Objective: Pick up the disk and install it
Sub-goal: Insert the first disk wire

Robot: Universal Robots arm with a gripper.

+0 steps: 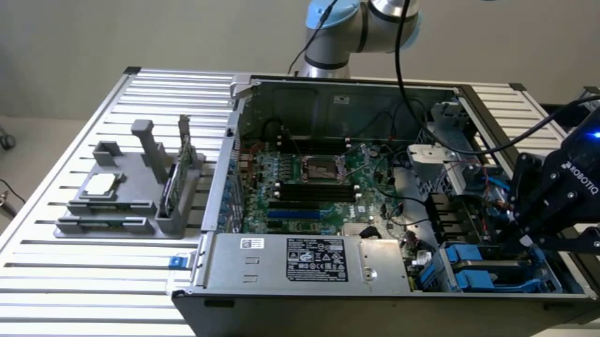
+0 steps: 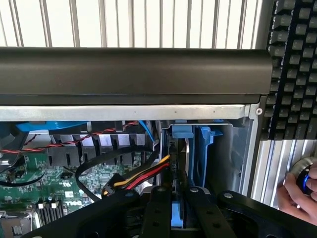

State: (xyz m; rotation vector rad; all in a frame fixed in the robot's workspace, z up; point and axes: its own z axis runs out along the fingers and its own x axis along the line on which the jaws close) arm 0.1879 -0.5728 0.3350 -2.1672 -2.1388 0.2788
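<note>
The disk (image 2: pixel 179 148) stands on edge in the blue-railed drive bay (image 2: pixel 204 148) at the corner of the open computer case (image 1: pixel 328 91); I see only its thin edge and blue rail. My gripper (image 2: pixel 177 210) reaches down over that bay with its two black fingers (image 2: pixel 159 203) close on either side of the disk's blue end, shut on it. In the exterior view the gripper (image 1: pixel 521 237) hangs over the bay (image 1: pixel 468 263) at the case's right front corner, and its body leaves the disk's thin edge and blue rail in view.
The motherboard (image 1: pixel 310 182) and loose cables (image 2: pixel 143 176) lie beside the bay. The grey power-supply box (image 1: pixel 310 260) fills the case's front. A grey fixture (image 1: pixel 122 203) holding a processor chip (image 1: pixel 101 184) stands at the exterior view's left. A keyboard (image 2: pixel 292 64) and a hand (image 2: pixel 297 196) lie outside the case.
</note>
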